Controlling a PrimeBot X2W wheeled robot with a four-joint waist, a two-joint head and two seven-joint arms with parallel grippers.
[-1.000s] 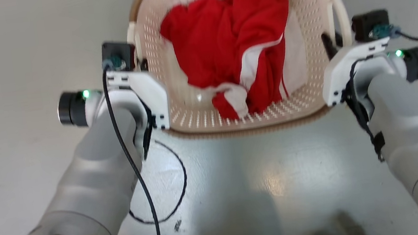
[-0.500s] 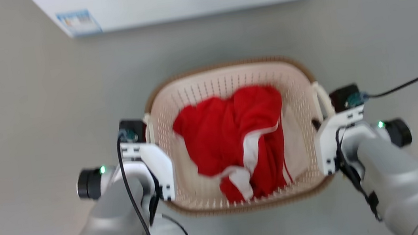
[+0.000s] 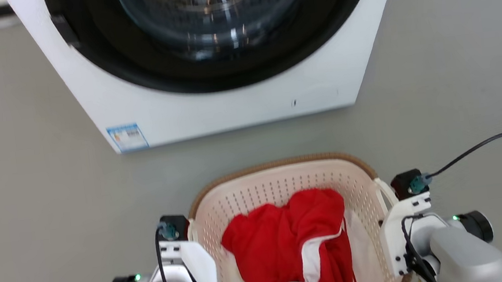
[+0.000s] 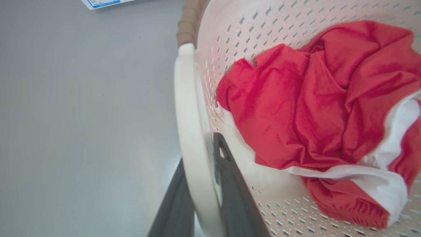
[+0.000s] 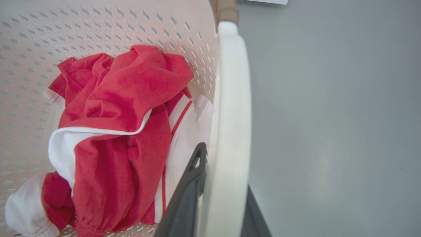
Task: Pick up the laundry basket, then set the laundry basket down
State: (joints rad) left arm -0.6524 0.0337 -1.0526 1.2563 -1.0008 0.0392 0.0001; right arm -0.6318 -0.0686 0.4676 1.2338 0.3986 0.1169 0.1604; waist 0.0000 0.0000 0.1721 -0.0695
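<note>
**Basket gripped by both handles, in front of washer**

Biggest thing: white front-load washing machine [image 3: 227, 101] w/ black door ring and round glass door [image 3: 215, 1], standing straight ahead across the top of the head view; a strip of bare floor lies betw. it and the basket. Floor [image 3: 25, 212] is smooth, grey, slightly glossy. Laundry basket [image 3: 280, 185] sits low centre, betw. the two arms: cream perforated plastic, rounded corners, brown woven-look rim (can't tell if it touches the floor). Inside, a crumpled red garment [image 3: 287, 242] w/ white trim. Left gripper [image 4: 199, 154] narrowly straddles the left handle [image 4: 189, 131], one dark finger inside, one outside, pressed to it; right gripper [image 5: 225, 168] likewise on the right handle [image 5: 232, 115]. Black cable [image 3: 486, 143] arcs off the right wrist; small blue sticker [image 3: 127, 137] on washer's lower left.
</note>
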